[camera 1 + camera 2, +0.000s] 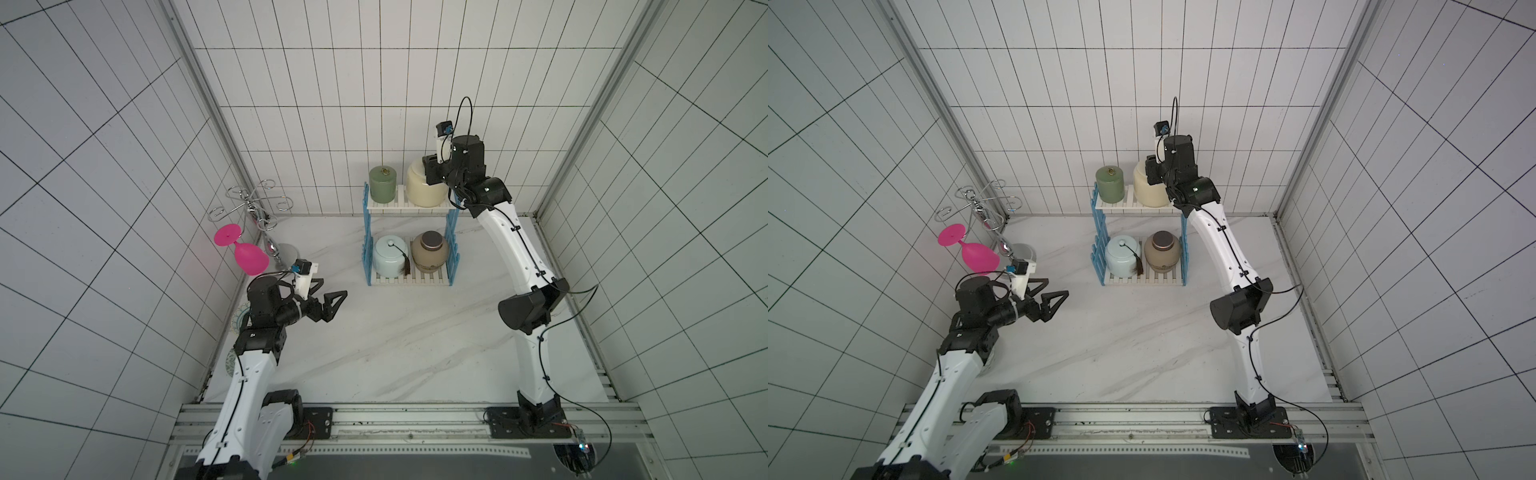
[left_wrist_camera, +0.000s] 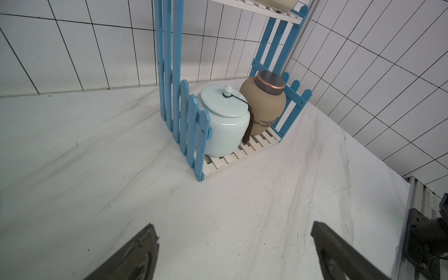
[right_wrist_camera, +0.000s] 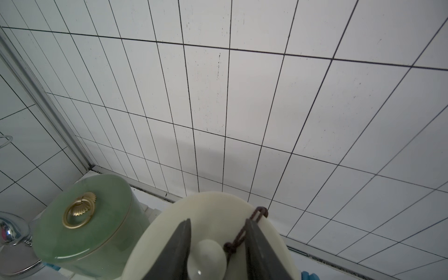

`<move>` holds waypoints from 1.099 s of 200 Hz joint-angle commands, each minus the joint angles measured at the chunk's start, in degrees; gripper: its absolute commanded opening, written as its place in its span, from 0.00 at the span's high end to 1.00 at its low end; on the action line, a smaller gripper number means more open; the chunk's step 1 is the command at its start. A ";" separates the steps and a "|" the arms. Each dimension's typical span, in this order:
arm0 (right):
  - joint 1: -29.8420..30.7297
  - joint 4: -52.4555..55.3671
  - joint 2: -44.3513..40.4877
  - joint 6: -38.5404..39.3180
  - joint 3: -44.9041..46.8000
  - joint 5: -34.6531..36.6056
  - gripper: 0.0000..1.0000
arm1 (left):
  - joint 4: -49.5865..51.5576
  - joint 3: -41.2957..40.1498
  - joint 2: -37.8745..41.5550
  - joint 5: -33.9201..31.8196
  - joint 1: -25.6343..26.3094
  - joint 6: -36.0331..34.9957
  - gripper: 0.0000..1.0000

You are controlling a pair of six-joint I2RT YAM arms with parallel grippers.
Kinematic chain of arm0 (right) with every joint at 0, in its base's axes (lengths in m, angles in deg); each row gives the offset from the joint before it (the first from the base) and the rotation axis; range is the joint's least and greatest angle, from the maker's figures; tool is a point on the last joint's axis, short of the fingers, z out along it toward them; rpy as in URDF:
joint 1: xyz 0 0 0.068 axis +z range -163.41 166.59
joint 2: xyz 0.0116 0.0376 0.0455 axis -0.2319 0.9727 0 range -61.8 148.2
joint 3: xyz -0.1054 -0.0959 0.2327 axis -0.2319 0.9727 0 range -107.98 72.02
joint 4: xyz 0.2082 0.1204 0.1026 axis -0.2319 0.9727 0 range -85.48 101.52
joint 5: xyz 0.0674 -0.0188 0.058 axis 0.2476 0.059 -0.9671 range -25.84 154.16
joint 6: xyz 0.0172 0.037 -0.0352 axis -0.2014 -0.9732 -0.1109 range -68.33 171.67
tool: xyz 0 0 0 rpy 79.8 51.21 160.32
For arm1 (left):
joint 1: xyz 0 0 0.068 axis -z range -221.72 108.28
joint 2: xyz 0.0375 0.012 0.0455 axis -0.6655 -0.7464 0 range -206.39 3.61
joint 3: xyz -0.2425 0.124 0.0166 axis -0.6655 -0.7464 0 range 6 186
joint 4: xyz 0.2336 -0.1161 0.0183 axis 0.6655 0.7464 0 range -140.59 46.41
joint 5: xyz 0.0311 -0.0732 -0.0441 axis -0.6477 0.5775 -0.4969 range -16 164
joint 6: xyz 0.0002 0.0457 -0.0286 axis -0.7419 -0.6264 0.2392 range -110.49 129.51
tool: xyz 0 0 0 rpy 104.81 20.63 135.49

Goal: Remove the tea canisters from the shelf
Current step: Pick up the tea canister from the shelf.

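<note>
overhead, the right gripper (image 1: 431, 167) is over the cream jar (image 1: 424, 193), top board of the shelf (image 1: 400, 202). left wrist: left gripper (image 2: 232, 225) splayed wide, empty. right wrist: jaws narrowly flank the lid knob (image 3: 206, 254); a firm pinch i cannot confirm. centre first; the lid alone may lift.

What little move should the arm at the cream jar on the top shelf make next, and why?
Probably close the right gripper onto the cream jar's lid knob: its fingers straddle the knob, but a gap holding the brown cord shows on one side.
</note>
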 commanded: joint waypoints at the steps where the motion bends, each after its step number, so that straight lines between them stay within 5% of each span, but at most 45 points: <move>1: 0.66 1.81 1.34 1.63 -2.10 0.87 0.68 | -1.21 -0.76 0.86 0.75 -0.20 0.12 0.01; 57: 0.66 1.28 0.89 1.07 -2.54 0.60 1.00 | -1.23 -0.88 1.05 0.65 -0.22 0.04 0.01; 220: 2.30 0.20 -7.43 -0.03 -4.34 0.34 1.00 | -1.26 -1.04 1.48 0.71 0.02 -0.05 0.01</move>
